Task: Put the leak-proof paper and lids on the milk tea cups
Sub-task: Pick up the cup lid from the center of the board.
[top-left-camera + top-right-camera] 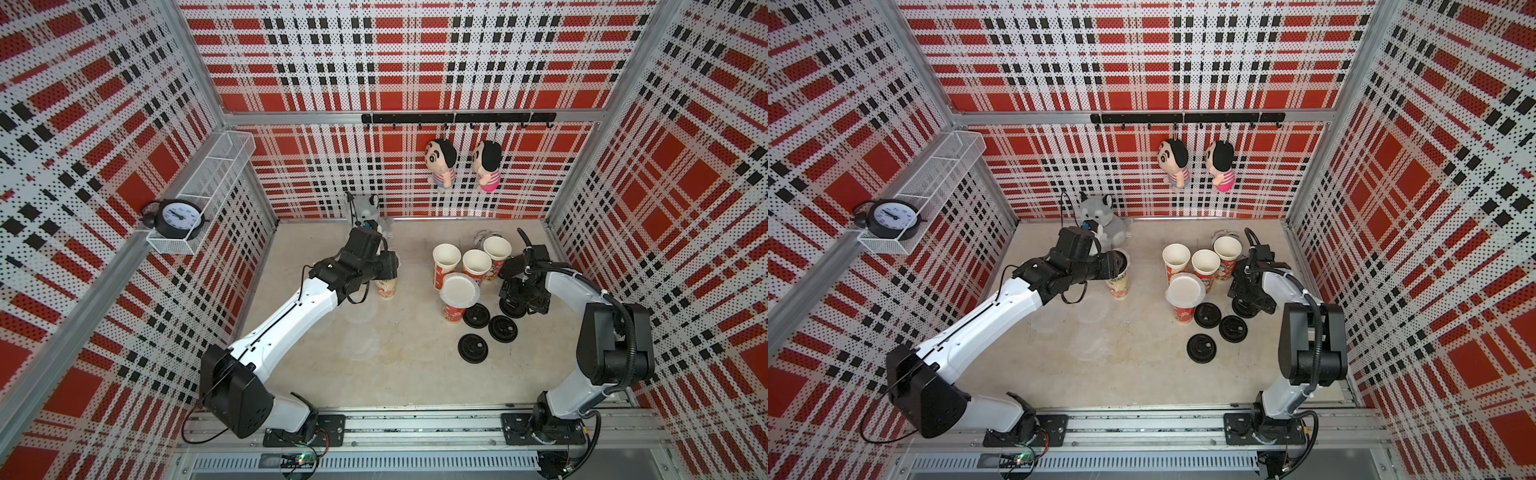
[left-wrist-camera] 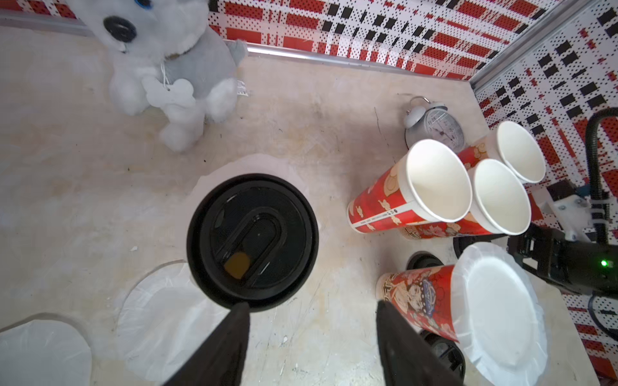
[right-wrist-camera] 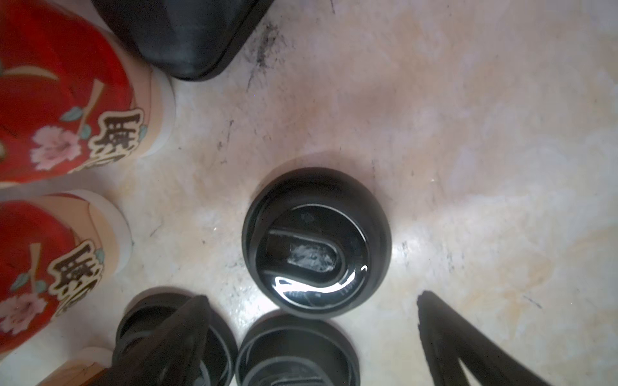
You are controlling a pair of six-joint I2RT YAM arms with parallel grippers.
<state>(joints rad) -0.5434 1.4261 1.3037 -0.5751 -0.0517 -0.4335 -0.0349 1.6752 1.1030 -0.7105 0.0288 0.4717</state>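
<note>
- While the left arm [image 1: 291, 316] reaches over the beige table [image 1: 415, 374], both top views show a cream cup [image 1: 386, 289] standing alone under its wrist. Three open milk tea cups [image 1: 476, 262] crowd together further right. Just in front of them is a covered cup [image 1: 454, 312] with a sheet of leak-proof paper [image 1: 459, 291] lying across its mouth. Two loose sheets [image 1: 360, 318] lie flat near the cream cup (faint, nearly see-through). Three black lids [image 1: 503, 328] lie beside the covered cup, and the right gripper [image 1: 515, 301] hangs over a fourth.
- Left wrist view: the left gripper [image 2: 312, 305] stands wide with nothing between its fingers. Its tips are just short of a seated lid [image 2: 252, 240], which has a crinkly paper edge [image 2: 264, 162] showing round its far side (the cup beneath is hidden). A plush husky [image 2: 167, 67] and a silver alarm clock [image 2: 441, 128] sit by the back wall.
- Right wrist view: the right gripper [image 3: 311, 297] is spread wide and empty, and one lid [image 3: 316, 240] lies on the table just ahead of its tips. Two more lids lie nearer, one partly behind a finger. Two red cup bases [image 3: 67, 100] stand off to one side.
</note>
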